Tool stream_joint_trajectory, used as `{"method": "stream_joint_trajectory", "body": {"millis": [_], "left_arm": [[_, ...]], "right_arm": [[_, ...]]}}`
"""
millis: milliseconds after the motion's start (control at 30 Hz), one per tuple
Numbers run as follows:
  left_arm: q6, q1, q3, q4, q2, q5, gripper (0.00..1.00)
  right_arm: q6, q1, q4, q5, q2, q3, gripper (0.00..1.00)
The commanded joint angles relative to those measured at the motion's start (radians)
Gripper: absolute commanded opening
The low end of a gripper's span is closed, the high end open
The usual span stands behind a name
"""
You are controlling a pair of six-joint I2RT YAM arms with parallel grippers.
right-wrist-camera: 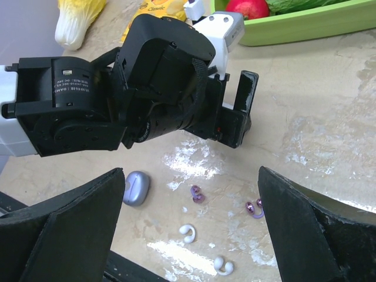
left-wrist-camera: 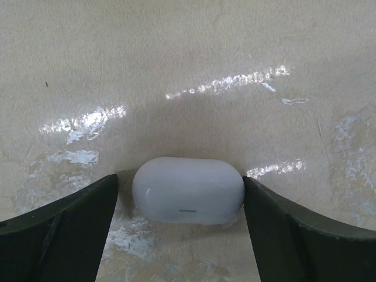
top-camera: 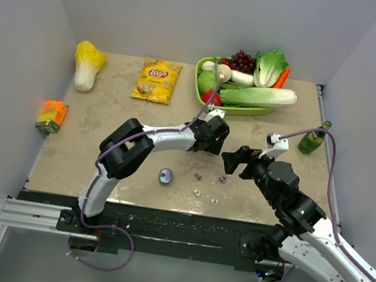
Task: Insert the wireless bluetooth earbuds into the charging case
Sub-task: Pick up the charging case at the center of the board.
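Two white earbuds point(right-wrist-camera: 188, 233) and two lilac earbuds point(right-wrist-camera: 197, 194), small and curled, lie apart.

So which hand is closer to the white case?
Left. The left hand has a finger on each side of the white case, open around it. The right hand is off to one side, open above the loose earbuds.

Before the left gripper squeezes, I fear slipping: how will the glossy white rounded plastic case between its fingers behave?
The glossy white rounded plastic case looks hard-shelled and small: probably stiff, light. Its smooth curved sides might squirt from the left gripper. Lying flat, it seems unlikely to roll.
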Motion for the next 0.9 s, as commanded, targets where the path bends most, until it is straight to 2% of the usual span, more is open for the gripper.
{"method": "stream_joint_trajectory", "body": {"millis": [0, 300, 467, 667, 733, 867], "left_arm": [[-0.011, 0.014, -0.008, -0.063, 0.015, -0.024, 0.9], [0.024, 0.014, -0.039, -0.052, 0.002, -0.002, 0.92], [0.027, 0.013, -0.054, -0.06, -0.01, 0.002, 0.89], [0.038, 0.013, -0.073, -0.055, -0.018, 0.024, 0.89], [0.044, 0.013, -0.074, -0.055, -0.016, 0.03, 0.86], [0.049, 0.013, -0.079, -0.058, -0.021, 0.039, 0.72]], "right_arm": [[0.013, -0.002, 0.013, -0.003, -0.009, 0.039, 0.98], [0.013, -0.002, 0.008, -0.005, -0.015, 0.032, 0.98], [0.015, -0.002, 0.016, -0.003, -0.005, 0.032, 0.98], [0.015, -0.002, 0.028, -0.011, 0.012, 0.034, 0.98], [0.015, -0.002, 0.028, -0.011, 0.014, 0.037, 0.98], [0.013, -0.002, 0.028, -0.009, 0.014, 0.039, 0.98]]}}
